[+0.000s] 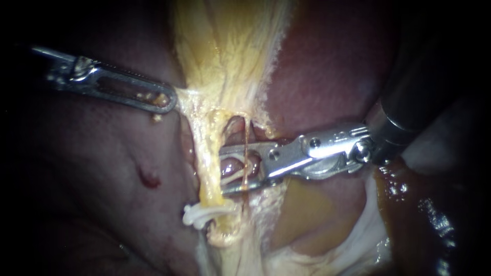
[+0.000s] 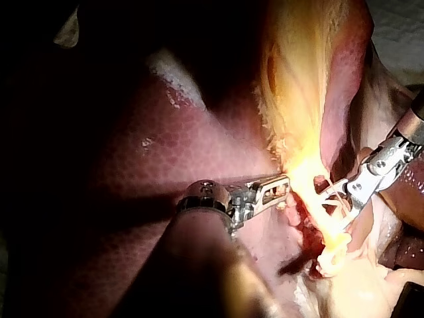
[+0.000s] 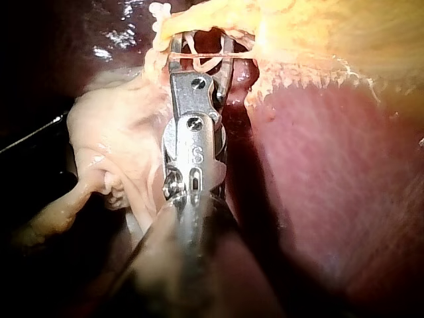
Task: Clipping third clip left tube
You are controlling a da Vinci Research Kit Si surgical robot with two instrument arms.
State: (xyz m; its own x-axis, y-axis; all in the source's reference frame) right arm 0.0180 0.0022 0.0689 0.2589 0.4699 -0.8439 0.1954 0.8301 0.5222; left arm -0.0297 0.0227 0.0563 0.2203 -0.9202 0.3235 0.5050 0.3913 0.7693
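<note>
**Inspector A:** Endoscope view. State of the left instrument (image 1: 172, 100)?

**Inspector B:** Jaws closed flat on the edge of the yellow tissue (image 1: 225, 56), where it starts to narrow. The liver (image 1: 102, 168) lies beneath the shaft.

**A:** The right instrument (image 1: 225, 171)?

**B:** Jaws stand wide apart with a clear gap. A thin reddish tube (image 1: 246, 148) runs across that gap. The jaw tips reach the side of the left tube (image 1: 208, 168), the thick yellow strand. I cannot tell whether they enclose it.

**A:** Clips?

**B:** White clips (image 1: 199, 214) sit on the left tube, below the jaws and apart from them.

**A:** Left wrist view.

**B:** The left instrument (image 2: 281, 187) grips the yellow tissue ahead of it. The right instrument (image 2: 329, 197) faces it across the glaring strand, jaws parted. The white clips (image 2: 331, 258) lie near them.

**A:** Right wrist view.

**B:** The right instrument (image 3: 202, 40) holds its jaws apart. The thin reddish tube (image 3: 199, 57) crosses between them, and the liver (image 3: 331, 165) lies beside the shaft.
</note>
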